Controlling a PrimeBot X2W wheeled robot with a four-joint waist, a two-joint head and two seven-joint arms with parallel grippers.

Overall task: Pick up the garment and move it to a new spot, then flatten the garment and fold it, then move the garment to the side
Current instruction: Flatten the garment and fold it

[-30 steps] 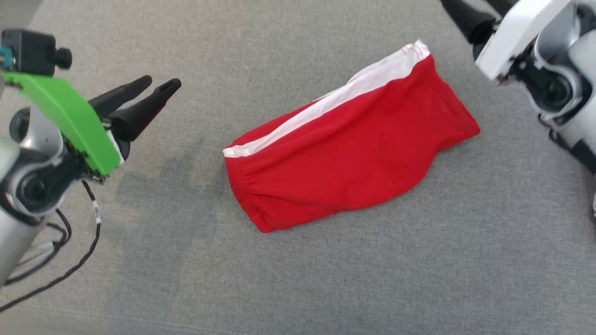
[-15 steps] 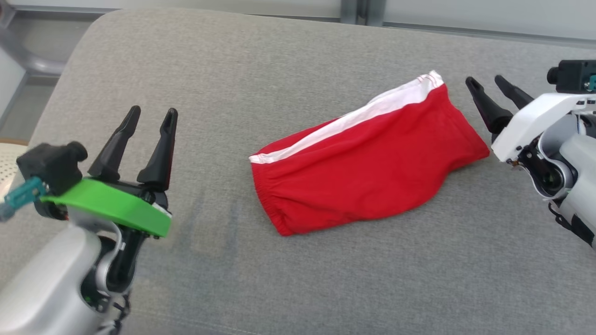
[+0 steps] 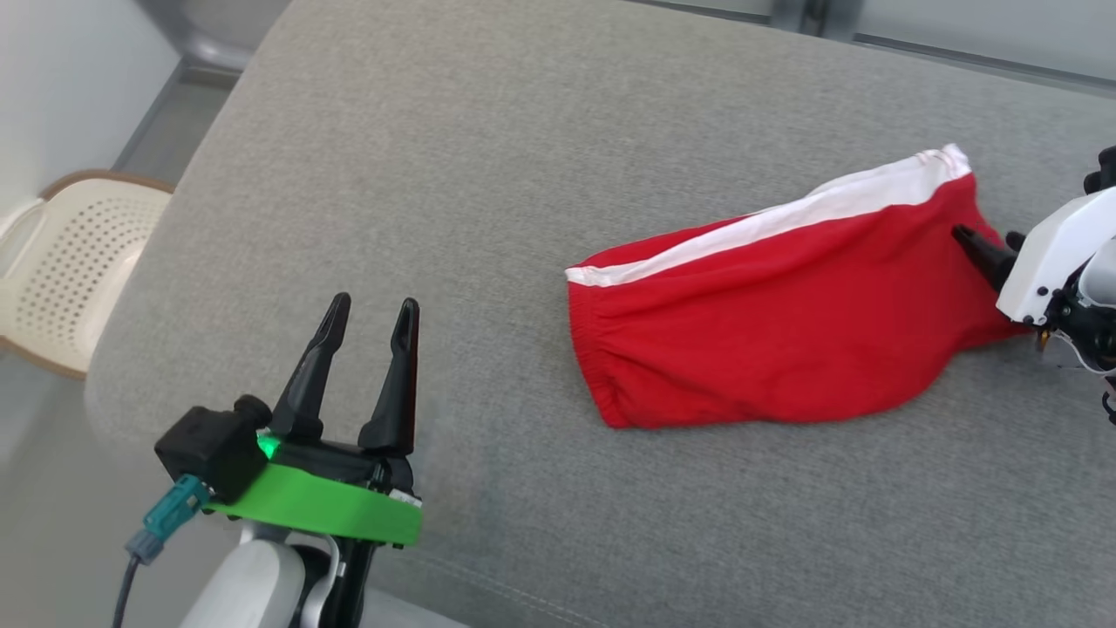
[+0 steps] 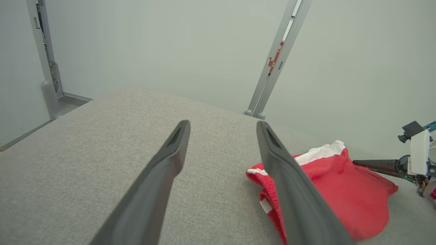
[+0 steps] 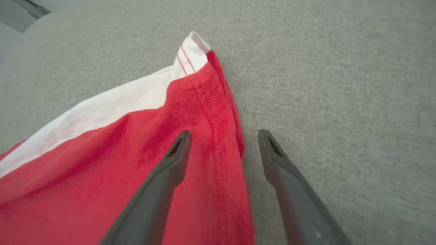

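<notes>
Now your right gripper [image 5: 224, 134], jaws wide, straddles the hem of the red garment [image 3: 785, 340] lying near the right edge of the grey cushion [image 3: 523, 174], and your left gripper [image 3: 372, 307] hovers open by the front-left corner; whether this is the pick-up or the last shift aside, it likely needs a square pinch on that hem.

The left hand [image 3: 375, 305] has two long, tapered black fingers [image 3: 308, 384], each with a shallow groove near the tip. They are seated on a bright green plate [image 3: 323, 510]. A black camera block [image 3: 214, 445] is fixed at the plate's left end, with a small green light [image 3: 268, 447] lit beside it. A teal connector [image 3: 170, 519] feeds a grey cable [image 3: 126, 593]. The forearm [image 3: 253, 589] is glossy silver-white. The right hand [image 3: 985, 235] has matching black fingers, a white plate [image 3: 1051, 253] and a dark joint housing [image 3: 1085, 327] behind.
</notes>
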